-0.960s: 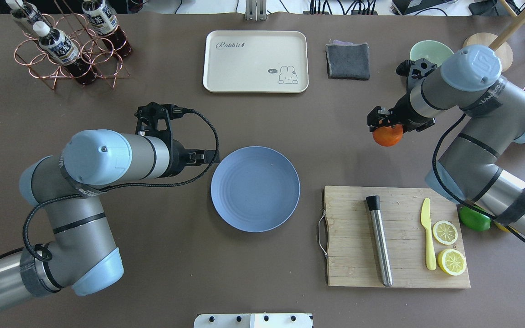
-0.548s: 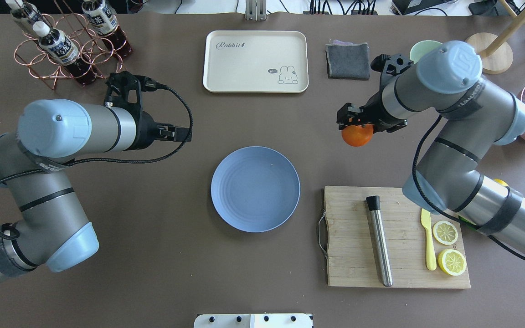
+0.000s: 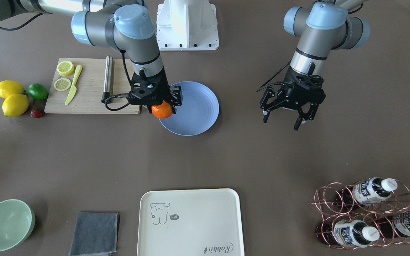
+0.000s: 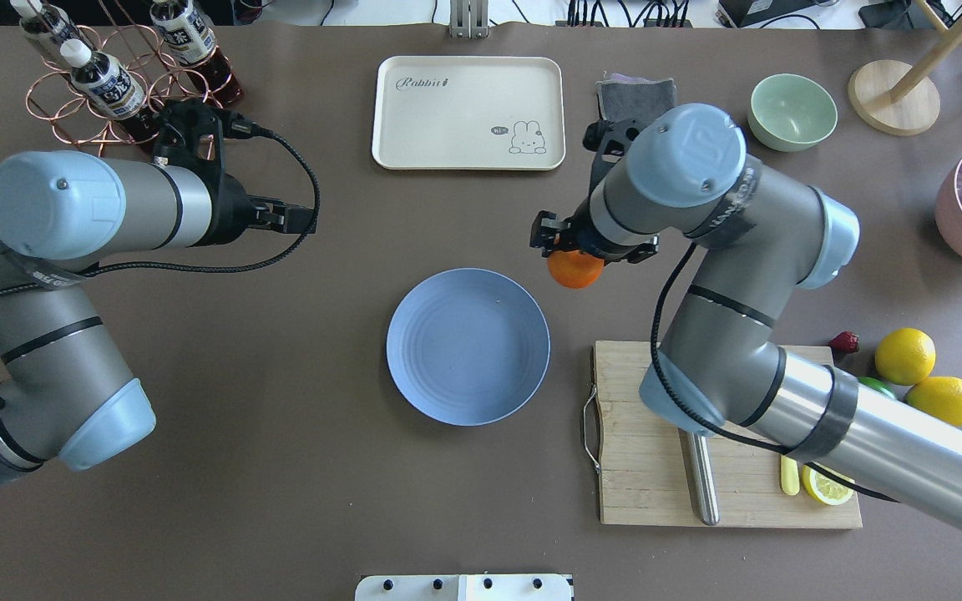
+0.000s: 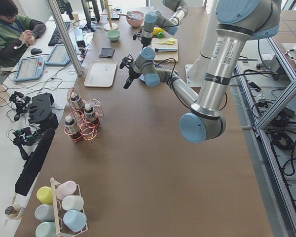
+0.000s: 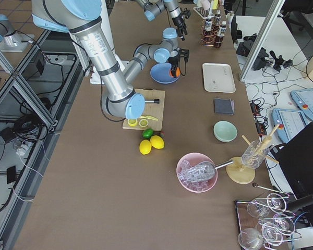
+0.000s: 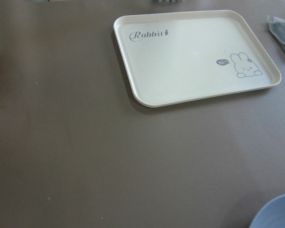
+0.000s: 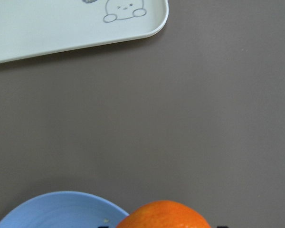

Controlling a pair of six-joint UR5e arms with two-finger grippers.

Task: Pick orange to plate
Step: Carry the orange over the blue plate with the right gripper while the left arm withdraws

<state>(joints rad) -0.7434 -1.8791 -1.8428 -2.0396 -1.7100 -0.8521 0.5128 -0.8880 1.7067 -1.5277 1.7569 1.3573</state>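
Overhead, we find the right arm [image 4: 731, 334] hiding most of the knife [image 4: 788, 487], the lime [image 4: 872, 386] and the cutting board's [image 4: 640, 476] middle. The right wrist view's bottom edge crops the orange [image 8: 164, 216].

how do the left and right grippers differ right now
The right gripper is shut on the orange; the left gripper is open and holds nothing. The right gripper hangs at the rim of the plate; the left gripper is well apart from it. Both are black and two-fingered.

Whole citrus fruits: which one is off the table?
The orange, held by the right gripper; the lemons and the lime lie beside the cutting board.
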